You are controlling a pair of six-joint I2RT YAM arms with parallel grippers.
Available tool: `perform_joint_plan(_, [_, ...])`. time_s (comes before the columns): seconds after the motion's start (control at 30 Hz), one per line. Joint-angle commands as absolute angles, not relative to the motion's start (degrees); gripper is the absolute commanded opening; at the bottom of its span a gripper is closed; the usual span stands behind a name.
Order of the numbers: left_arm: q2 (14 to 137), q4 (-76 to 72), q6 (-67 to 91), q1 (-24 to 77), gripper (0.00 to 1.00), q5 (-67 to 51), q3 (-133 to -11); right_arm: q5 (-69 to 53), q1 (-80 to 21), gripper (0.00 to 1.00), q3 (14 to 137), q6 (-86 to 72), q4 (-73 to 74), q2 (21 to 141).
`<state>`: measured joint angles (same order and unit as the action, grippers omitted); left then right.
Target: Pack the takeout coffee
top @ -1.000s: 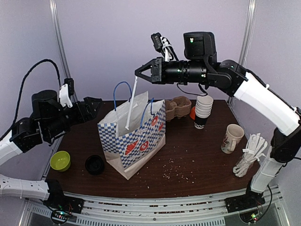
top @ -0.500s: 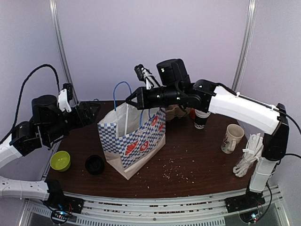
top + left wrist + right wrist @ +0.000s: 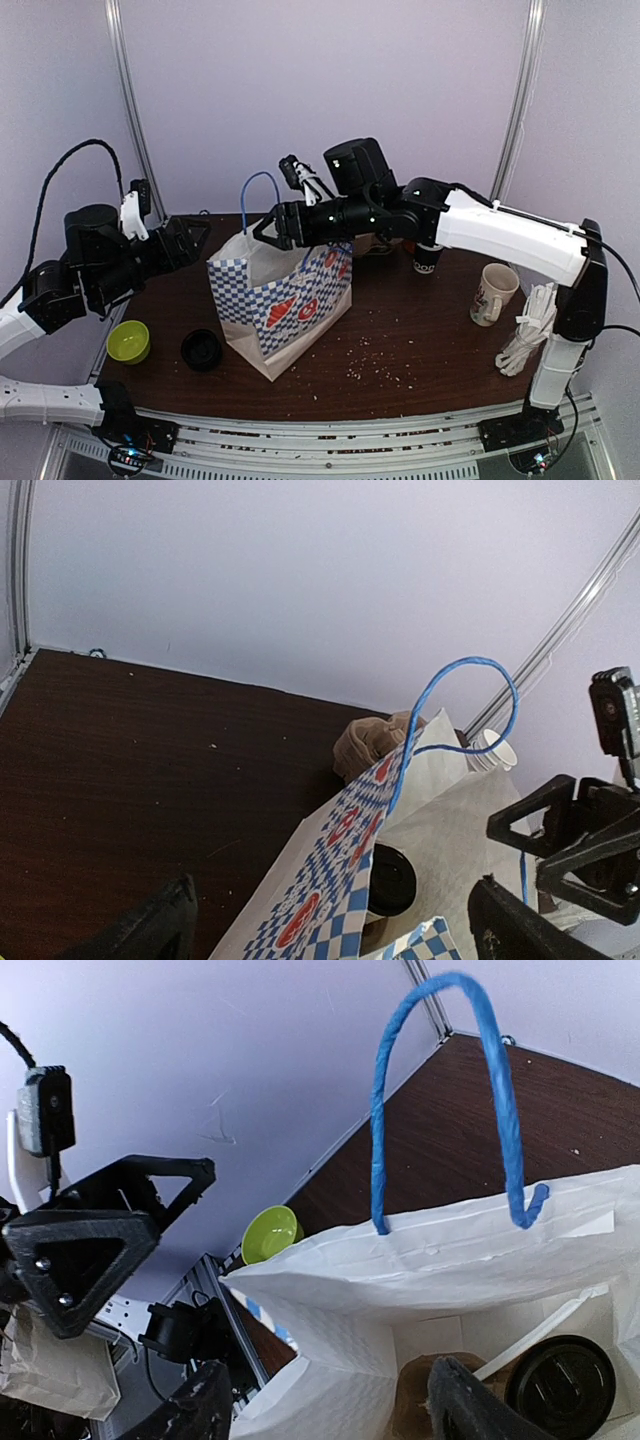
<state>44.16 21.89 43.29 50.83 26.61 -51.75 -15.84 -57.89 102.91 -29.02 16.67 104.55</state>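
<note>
Coffee (image 3: 560,1385) sits inside the checked bag (image 3: 285,300), straw (image 3: 535,1333) resting by its lid. Right tool (image 3: 262,231) hangs over the bag's mouth, jaws parted and empty; left tool (image 3: 195,238) hovers wide open beside the bag, likely to steady it.

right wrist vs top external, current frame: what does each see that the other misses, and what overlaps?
Only right wrist: the inside of the bag, with the coffee cup's black lid and a white straw leaning beside it.
Only top external: the mug, the stack of cups mostly hidden behind the right arm, the bundle of straws and a black round piece on the table.
Both: the bag, its blue handle, the green bowl and the open left gripper.
</note>
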Motion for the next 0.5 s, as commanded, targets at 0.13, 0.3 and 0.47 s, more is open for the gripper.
perform_joint_plan(0.13, [45.40, 21.65, 44.29, 50.45, 0.98, 27.00, -51.56, -13.39, -58.27, 0.79, 104.55, -25.29, 21.39, 89.61])
perform_joint_plan(0.3, [46.00, 21.63, 44.22, 50.45, 0.98, 26.66, -52.44, -6.14, -58.27, 0.83, 92.05, -23.66, 20.99, 76.43])
perform_joint_plan(0.47, [45.75, 20.53, 44.39, 50.45, 0.98, 25.84, -52.00, -4.60, -58.21, 0.85, 78.48, -26.09, 16.92, 67.24])
